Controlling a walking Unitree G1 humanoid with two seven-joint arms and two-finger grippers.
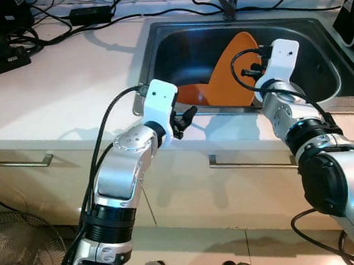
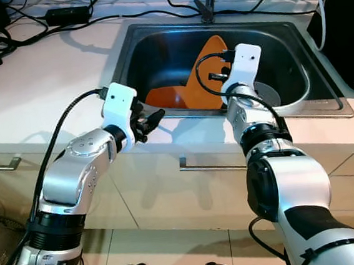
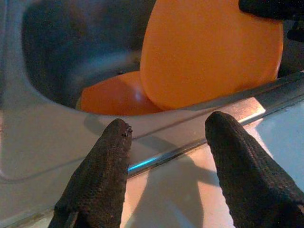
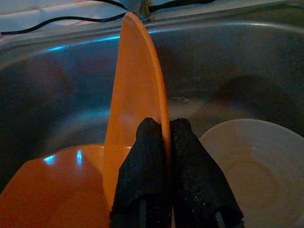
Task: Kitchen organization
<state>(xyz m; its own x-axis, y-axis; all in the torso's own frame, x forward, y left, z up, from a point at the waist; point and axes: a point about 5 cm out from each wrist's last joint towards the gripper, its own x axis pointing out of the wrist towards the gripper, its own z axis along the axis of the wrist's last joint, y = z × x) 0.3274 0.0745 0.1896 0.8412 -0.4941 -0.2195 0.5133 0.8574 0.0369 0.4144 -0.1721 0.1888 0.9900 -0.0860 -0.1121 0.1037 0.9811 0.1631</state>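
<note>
Steel sink holds three items: an orange plate standing on edge, a second orange plate lying flat on the bottom to its left, and a white dish at right. Right gripper is clamped on the upright plate's rim. Left gripper hovers at the sink's near edge, fingers apart, empty.

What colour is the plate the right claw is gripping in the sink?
Orange. The upright plate pinched by the right claw shows best in the right wrist view.
</note>
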